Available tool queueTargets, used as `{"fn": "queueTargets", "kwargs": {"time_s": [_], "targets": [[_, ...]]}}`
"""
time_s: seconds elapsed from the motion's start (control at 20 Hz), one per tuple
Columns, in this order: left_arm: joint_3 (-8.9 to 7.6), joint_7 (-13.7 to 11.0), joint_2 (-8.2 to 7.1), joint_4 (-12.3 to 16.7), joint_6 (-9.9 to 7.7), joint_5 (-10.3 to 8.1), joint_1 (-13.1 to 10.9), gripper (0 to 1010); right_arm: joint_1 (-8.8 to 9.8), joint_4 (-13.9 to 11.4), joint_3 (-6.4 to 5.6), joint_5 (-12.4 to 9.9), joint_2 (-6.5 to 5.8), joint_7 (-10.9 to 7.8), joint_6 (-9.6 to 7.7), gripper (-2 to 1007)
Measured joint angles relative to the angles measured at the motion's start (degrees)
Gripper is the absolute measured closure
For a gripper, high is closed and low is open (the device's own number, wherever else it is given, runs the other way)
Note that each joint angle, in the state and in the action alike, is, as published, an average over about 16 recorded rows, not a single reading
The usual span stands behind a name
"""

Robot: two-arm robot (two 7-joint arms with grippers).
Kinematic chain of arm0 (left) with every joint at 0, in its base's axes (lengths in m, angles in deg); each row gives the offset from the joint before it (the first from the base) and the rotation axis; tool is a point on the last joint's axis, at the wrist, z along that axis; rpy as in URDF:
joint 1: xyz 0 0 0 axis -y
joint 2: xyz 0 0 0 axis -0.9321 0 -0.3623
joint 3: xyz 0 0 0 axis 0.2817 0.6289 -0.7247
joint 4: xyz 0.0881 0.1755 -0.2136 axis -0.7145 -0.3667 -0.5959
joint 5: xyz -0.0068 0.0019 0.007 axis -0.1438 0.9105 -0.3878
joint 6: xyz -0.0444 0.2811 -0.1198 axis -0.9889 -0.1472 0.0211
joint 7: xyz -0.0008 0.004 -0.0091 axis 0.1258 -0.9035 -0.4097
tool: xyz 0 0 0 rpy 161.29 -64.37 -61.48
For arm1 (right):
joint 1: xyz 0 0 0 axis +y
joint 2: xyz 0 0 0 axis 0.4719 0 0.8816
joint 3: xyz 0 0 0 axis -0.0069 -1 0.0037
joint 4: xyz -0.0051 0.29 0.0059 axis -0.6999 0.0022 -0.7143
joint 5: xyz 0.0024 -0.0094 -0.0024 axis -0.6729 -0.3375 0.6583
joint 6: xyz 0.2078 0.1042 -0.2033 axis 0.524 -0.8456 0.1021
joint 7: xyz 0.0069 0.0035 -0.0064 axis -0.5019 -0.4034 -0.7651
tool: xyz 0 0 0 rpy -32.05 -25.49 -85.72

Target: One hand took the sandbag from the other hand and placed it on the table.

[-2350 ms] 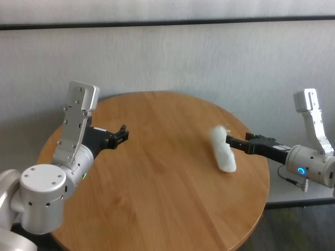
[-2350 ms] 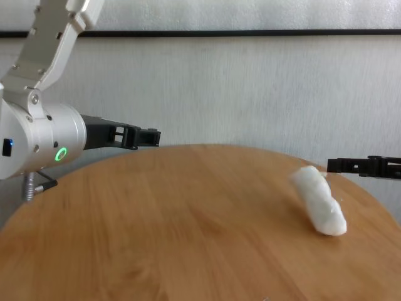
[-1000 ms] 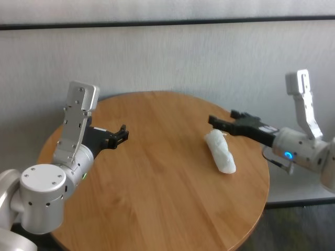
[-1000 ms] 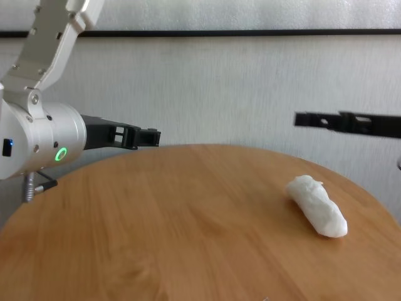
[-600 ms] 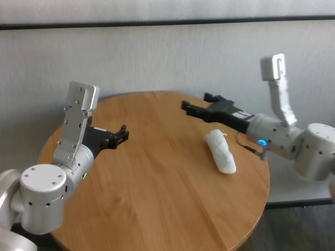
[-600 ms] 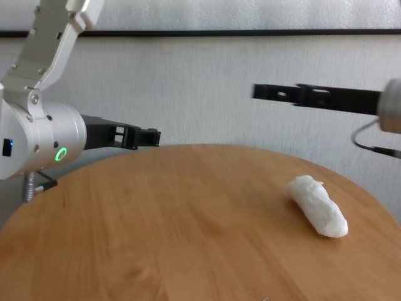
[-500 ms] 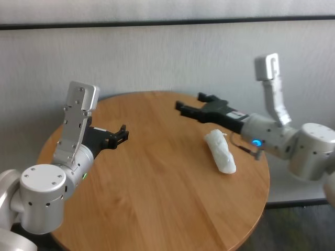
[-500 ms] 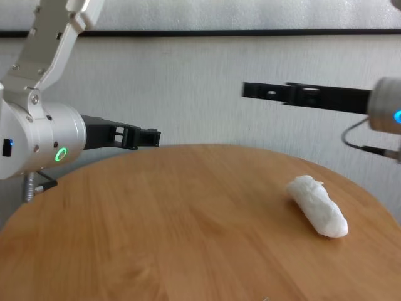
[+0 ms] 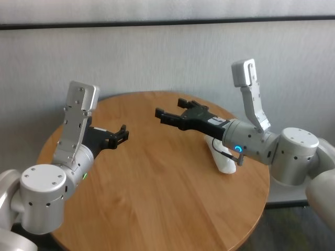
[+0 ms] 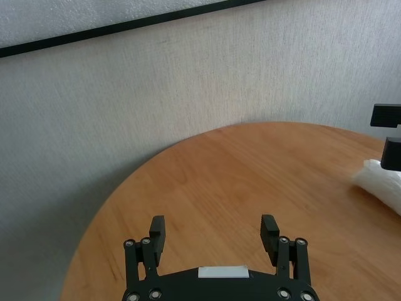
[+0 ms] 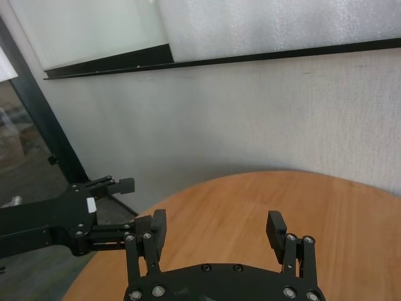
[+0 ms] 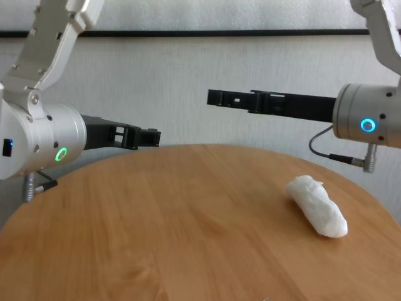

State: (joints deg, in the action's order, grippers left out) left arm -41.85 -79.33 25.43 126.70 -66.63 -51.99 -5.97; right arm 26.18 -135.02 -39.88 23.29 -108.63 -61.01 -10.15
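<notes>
The sandbag [image 12: 317,205] lay on the table [image 12: 188,238], right side; both grippers, right [image 9: 170,113] and left [image 9: 122,134], hung spread and empty; a low right-arm sweep might have nudged it.

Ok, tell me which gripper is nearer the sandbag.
Right. The right gripper hovers open above the table, just past the sandbag toward the middle; the left gripper is open across the table, far from it.
</notes>
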Motion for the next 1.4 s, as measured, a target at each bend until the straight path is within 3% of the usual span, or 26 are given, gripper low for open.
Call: {"fn": "queueTargets", "kwargs": {"time_s": [0.45, 1.4], "targets": [[0.00, 0.00, 0.00, 0.00, 0.00, 0.00, 0.00, 10, 0.34, -0.15, -0.16, 1.02, 0.88, -0.93, -0.18, 5], [0.00, 0.00, 0.00, 0.00, 0.00, 0.00, 0.00, 10, 0.42, -0.12, -0.35, 1.15, 0.86, -1.26, -0.16, 5]]}}
